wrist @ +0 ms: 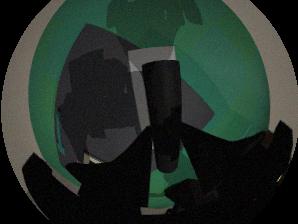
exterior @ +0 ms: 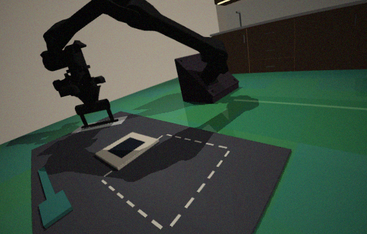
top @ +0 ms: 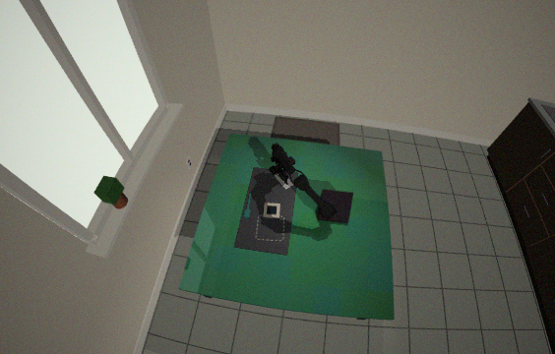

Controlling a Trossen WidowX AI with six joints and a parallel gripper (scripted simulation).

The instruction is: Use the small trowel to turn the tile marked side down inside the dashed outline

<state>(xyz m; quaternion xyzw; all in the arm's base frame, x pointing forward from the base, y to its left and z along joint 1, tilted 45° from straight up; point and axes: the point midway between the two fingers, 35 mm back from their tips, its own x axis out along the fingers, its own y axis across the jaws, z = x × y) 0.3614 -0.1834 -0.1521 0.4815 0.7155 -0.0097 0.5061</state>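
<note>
The trowel (top: 286, 186) (exterior: 119, 121) (wrist: 142, 102) has a flat pale grey blade and a raised black bar handle. Its blade lies flat at the far end of the dark mat (top: 247, 240) (exterior: 252, 175). My gripper (top: 282, 177) (exterior: 92, 103) (wrist: 164, 127) is down at the handle and shut on it; the fingers partly hide it. The cream tile (top: 266, 204) (exterior: 133, 135) (wrist: 92, 158) lies flat with its dark square mark up, across the near-trowel side of the dashed outline (top: 270, 240) (exterior: 189, 203).
A teal paddle-shaped tool (top: 247, 213) (exterior: 54, 208) (wrist: 60, 145) lies on the mat's edge, beside the tile and outline. The arm's dark purple base block (top: 344, 202) (exterior: 188, 88) stands on the green table (top: 337, 280) (exterior: 326, 130), off the mat. The arm arches above the table.
</note>
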